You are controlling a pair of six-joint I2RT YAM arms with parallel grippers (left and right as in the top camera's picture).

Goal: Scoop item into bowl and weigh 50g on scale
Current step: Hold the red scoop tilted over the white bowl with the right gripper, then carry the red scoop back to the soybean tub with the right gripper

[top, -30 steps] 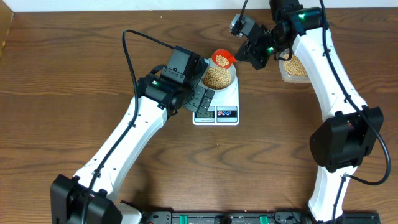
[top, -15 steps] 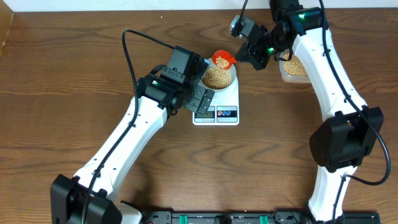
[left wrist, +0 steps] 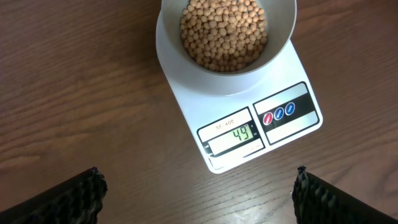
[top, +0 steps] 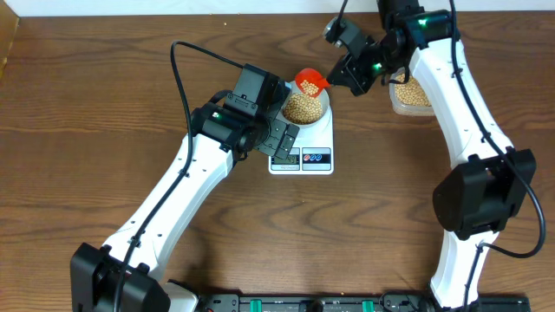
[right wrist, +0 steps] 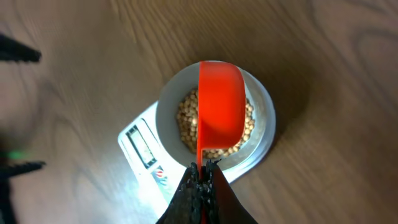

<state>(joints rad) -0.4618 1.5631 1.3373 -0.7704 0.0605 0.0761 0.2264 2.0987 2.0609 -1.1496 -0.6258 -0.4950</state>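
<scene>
The right gripper (top: pixel 342 74) has drawn slightly back with the orange scoop (top: pixel 310 82); the left arm has not shifted. The right gripper's jaws are pinched tight on the scoop's handle, while the left gripper (left wrist: pixel 196 179) hangs spread wide and empty. The bowl (left wrist: pixel 165 43) of beans (left wrist: pixel 224 31) sits directly beneath the scoop's cup, on the scale (left wrist: pixel 217 109), which reads 49. The scoop's long axis runs straight out from the right gripper, across the bowl. There is one scoop, one bowl, one scale and one tub (top: pixel 410 95) behind the right wrist; the beans are too many to count.
</scene>
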